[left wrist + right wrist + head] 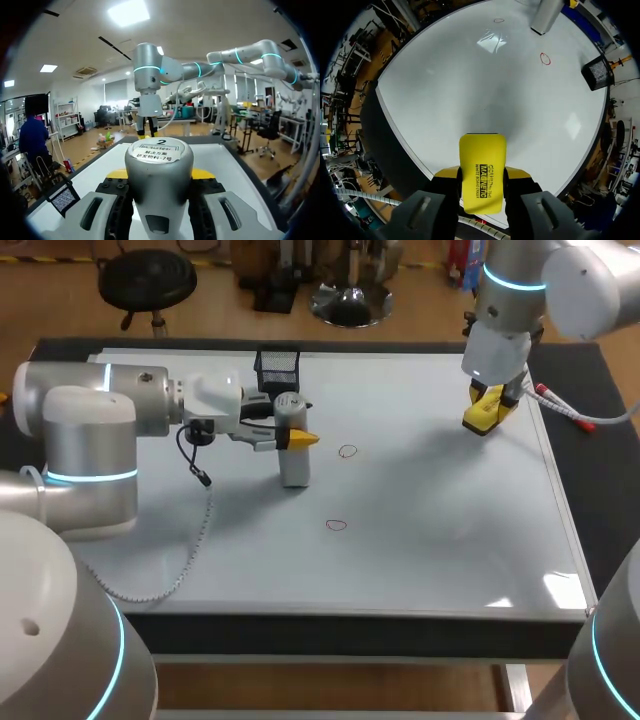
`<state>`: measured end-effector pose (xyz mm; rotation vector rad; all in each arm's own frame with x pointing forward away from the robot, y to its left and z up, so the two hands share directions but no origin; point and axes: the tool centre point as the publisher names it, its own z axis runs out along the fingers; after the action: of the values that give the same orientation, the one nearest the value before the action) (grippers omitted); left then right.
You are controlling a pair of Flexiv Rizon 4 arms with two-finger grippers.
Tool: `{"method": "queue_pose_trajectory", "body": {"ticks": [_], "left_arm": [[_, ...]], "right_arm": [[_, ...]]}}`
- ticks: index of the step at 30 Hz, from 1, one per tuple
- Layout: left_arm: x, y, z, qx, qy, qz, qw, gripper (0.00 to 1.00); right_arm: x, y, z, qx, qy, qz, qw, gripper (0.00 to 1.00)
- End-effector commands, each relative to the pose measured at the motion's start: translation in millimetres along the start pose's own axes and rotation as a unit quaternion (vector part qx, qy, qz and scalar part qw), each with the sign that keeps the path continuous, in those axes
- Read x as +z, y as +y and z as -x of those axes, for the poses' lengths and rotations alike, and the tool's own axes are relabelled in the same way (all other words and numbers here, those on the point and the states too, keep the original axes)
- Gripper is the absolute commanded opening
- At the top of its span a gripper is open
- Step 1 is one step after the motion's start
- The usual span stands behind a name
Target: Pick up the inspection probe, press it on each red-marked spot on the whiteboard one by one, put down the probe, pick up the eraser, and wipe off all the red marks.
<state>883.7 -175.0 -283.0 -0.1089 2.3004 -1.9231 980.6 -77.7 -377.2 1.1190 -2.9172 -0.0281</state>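
The inspection probe point(293, 455), a grey upright cylinder with a labelled cap point(159, 167), sits between the fingers of my left gripper point(292, 438), which is shut on it. Its base is at the whiteboard point(430, 530), just left of the upper red mark point(347, 451). A second red mark point(336, 525) lies nearer the front. My right gripper point(488, 410) is shut on the yellow eraser point(482, 172) over the board's far right part. From the right wrist view, the probe point(545, 15) and both red marks point(545, 58) point(498, 20) lie far ahead.
A black mesh basket point(277, 367) stands at the board's far edge behind the probe. A red marker pen point(560, 407) lies on the dark table beside the board's right edge. A coiled cable point(195, 540) hangs from my left arm over the board.
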Motion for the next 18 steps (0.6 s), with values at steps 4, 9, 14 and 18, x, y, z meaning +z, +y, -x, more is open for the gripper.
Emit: {"method": "queue_pose_trajectory", "body": {"ticks": [4,9,14,18], "left_arm": [[-12.7,-9.3,-0.3,0.006,-0.019,-0.004,1.000,0.00],[-24.0,-13.4,0.6,0.002,-0.034,-0.004,0.999,0.00],[-39.2,-16.8,1.3,-0.003,-0.055,0.002,0.999,0.00],[-54.4,-17.4,1.8,-0.008,-0.075,0.002,0.997,0.00]], "right_arm": [[-0.7,-0.9,0.5,-0.001,0.002,0.000,1.000,0.00],[-0.7,-0.9,0.5,-0.001,0.002,0.000,1.000,0.00],[-0.7,-0.9,0.5,-0.001,0.002,0.000,1.000,0.00],[-0.7,-0.9,0.5,-0.001,0.002,0.000,1.000,0.00]]}}
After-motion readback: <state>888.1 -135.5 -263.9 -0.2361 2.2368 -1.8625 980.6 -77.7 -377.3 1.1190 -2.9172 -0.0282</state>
